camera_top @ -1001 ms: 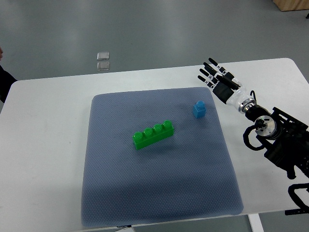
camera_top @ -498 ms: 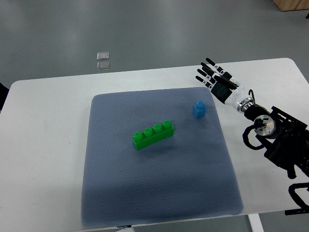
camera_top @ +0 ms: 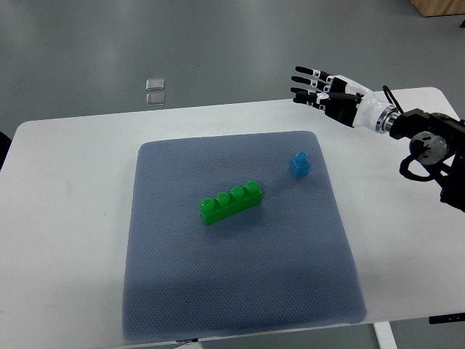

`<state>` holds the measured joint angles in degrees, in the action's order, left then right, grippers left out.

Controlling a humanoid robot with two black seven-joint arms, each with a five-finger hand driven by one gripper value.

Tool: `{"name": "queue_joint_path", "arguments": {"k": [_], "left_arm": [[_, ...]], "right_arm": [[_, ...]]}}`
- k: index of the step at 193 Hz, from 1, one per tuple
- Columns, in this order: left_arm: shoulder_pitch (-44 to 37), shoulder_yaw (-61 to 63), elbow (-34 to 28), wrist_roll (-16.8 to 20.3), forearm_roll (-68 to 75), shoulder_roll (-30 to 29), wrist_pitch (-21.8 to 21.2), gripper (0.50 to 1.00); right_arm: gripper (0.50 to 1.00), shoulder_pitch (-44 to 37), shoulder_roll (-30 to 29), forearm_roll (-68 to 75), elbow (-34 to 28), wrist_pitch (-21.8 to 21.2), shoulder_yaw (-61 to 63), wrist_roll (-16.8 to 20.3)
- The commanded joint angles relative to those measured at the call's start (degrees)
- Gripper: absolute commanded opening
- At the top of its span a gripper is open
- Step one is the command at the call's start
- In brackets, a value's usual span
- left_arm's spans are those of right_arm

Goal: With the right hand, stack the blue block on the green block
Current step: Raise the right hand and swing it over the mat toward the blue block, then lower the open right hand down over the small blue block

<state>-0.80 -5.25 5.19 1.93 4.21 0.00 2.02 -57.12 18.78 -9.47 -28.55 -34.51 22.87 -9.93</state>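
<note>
Nearest to the robot's side, at the bottom of the frame, lies the front edge of the grey-blue mat (camera_top: pixel 240 291), which covers the middle of the white table (camera_top: pixel 65 240). This lower part of the mat carries nothing.

A little below the middle of the frame, the green block (camera_top: pixel 232 202) lies flat on the mat. It is a long brick with four studs on top, turned a bit diagonal, its right end higher in the picture. Nothing sits on it.

Up and to the right of it, near the upper right corner of the mat, stands the blue block (camera_top: pixel 299 164). It is small, upright, and well apart from the green one.

Further still, in the upper right of the frame, the right hand (camera_top: pixel 330 91) hangs over the far edge of the table. Its fingers (camera_top: pixel 305 81) are stretched out and spread, pointing to the left, and they hold nothing. The hand is beyond the blue block, not touching it. The left hand does not show.

On the floor behind the table, upper left, two small clear squares (camera_top: pixel 155 92) lie together.

As I judge it, the task is only at its beginning: the blue block is not yet grasped, so the reach, the lift, the carry to the green block and the placing are all left.
</note>
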Motion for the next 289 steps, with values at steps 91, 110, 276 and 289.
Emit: {"name": "queue_joint_path", "arguments": {"k": [91, 110, 276, 289], "left_arm": [[0.01, 0.06, 0.0, 0.01, 0.0, 0.0, 0.0, 1.0], [0.01, 0.06, 0.0, 0.01, 0.0, 0.0, 0.0, 1.0], [0.01, -0.03, 0.0, 0.01, 0.0, 0.0, 0.0, 1.0], [0.01, -0.03, 0.0, 0.01, 0.0, 0.0, 0.0, 1.0]], "right_arm": [[0.913, -32.61, 12.25, -25.25, -18.12, -0.49, -40.71, 1.58], [0.913, -37.53, 11.72, -29.2, -19.97, -0.49, -47.56, 1.58], [0.913, -40.7, 3.72, -34.13, -23.4, 2.25, -56.45, 2.54], [0.913, -40.08, 3.02, -34.13, -23.22, 3.39, -56.36, 2.54]]}}
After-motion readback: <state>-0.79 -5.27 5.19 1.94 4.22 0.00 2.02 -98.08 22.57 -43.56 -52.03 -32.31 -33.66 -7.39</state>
